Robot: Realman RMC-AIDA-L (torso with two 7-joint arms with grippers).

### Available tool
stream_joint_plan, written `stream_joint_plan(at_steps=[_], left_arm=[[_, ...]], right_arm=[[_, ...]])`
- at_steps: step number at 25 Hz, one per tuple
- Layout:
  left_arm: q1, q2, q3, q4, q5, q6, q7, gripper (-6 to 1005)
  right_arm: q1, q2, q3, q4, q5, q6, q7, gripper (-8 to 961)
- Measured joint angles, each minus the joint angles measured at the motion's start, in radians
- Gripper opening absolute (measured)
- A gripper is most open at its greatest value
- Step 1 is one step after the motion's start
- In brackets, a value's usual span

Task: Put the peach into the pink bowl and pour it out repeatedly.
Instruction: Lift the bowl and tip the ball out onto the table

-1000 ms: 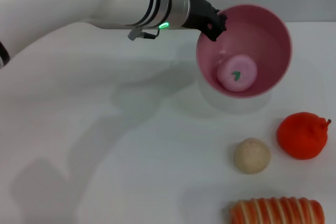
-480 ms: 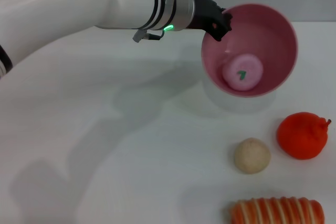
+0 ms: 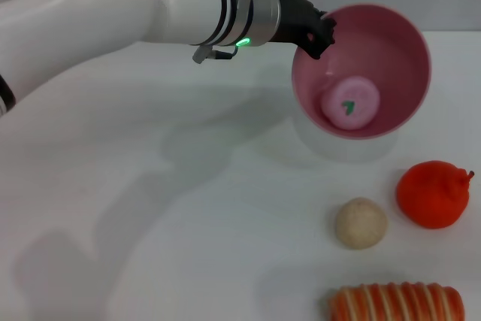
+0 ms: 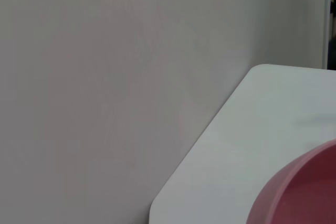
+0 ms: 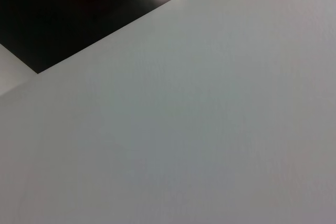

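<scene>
The pink bowl (image 3: 402,58) hangs above the white table at the upper right of the head view, tilted with its mouth toward me. Inside it, against the lower wall, rests the pale pink peach (image 3: 350,103) with its small green leaf mark. My left gripper (image 3: 314,34) is shut on the bowl's far-left rim, its black fingers clamped over the edge. A slice of the pink bowl (image 4: 304,192) shows in the left wrist view. The right gripper is out of view.
On the table (image 3: 188,223) below the bowl lie a beige ball (image 3: 361,222), an orange-red lumpy fruit (image 3: 433,193) and a striped orange-and-white roll (image 3: 397,303) at the front edge. The table's far edge meets a grey wall (image 4: 105,77).
The left arm has carried the bowl slightly right, with the peach shifting along inside it. The items on the table have not moved.
</scene>
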Motion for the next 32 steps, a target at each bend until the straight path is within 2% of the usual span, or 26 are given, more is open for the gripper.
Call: stream_joint_plan(at_steps=[4,7,13,19,25,32], left_arm=[[0.001,0.000,0.011,0.002,0.001,-0.018,0.006,41],[0.024,0.001,0.053,0.018,0.002,-0.106,0.054,41],[0.129,0.003,0.269,0.122,0.009,-0.447,0.223,41],[0.143,-0.002,0.397,0.109,0.011,-0.635,0.385,41],[0.132,-0.002,0.431,0.068,0.011,-0.773,0.413,41],[0.134,-0.003,0.433,0.064,0.012,-0.803,0.420,41]], right_arm=[[-0.004,0.000,0.000,0.000,0.000,0.000,0.000,521],[-0.007,0.000,0.006,0.000,0.000,-0.006,0.003,520],[-0.019,0.002,0.001,0.000,0.000,-0.031,0.008,517],[-0.021,0.007,-0.019,0.020,0.000,-0.040,0.008,514],[-0.020,0.006,-0.030,0.025,0.000,-0.041,0.009,511],[-0.018,0.005,-0.030,0.020,0.000,-0.042,0.009,508]])
